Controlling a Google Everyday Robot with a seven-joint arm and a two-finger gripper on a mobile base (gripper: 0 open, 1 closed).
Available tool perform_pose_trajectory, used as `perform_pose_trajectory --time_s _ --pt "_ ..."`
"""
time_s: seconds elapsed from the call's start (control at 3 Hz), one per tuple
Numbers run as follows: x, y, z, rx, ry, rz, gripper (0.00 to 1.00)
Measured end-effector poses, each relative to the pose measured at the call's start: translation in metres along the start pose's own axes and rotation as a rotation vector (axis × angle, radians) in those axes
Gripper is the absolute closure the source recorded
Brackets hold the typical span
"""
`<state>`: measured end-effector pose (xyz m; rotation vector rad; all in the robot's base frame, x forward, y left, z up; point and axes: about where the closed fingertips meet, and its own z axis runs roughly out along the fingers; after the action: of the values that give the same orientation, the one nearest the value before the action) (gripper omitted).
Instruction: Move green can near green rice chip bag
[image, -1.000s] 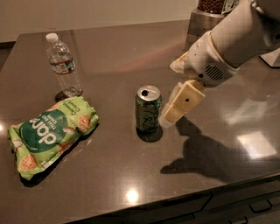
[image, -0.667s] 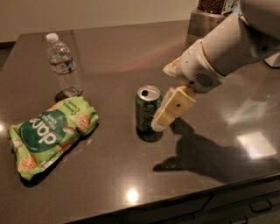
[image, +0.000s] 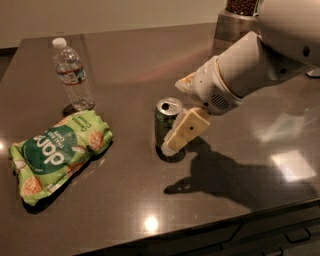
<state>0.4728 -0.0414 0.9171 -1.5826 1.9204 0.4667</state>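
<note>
The green can stands upright on the dark table, near its middle. The green rice chip bag lies flat at the left, about a can's height away from the can. My gripper reaches in from the right and is open at the can. Its near cream finger lies across the can's right front side. The far finger shows behind the can. The can rests on the table.
A clear plastic water bottle stands at the back left, behind the bag. A metal container stands at the back right behind my arm. The table's front edge runs along the bottom, with drawers below.
My gripper has moved left and down from beside the can until its near finger overlaps the can. The can, bag and bottle have not moved.
</note>
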Motion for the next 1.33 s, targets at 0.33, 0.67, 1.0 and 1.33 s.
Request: perform_pose_trajectory --time_s 0.33,0.67,1.0,1.33 --pt "-0.004 0.000 0.006 -0.013 -0.015 -0.004 0.19" --pt "-0.010 -0.002 0.007 -0.019 -0.034 -0.008 0.42" --pt "-0.021 -0.001 0.003 -0.031 -0.064 -0.019 0.73" --pt "-0.041 0.006 -0.005 -0.047 -0.110 -0.050 0.96"
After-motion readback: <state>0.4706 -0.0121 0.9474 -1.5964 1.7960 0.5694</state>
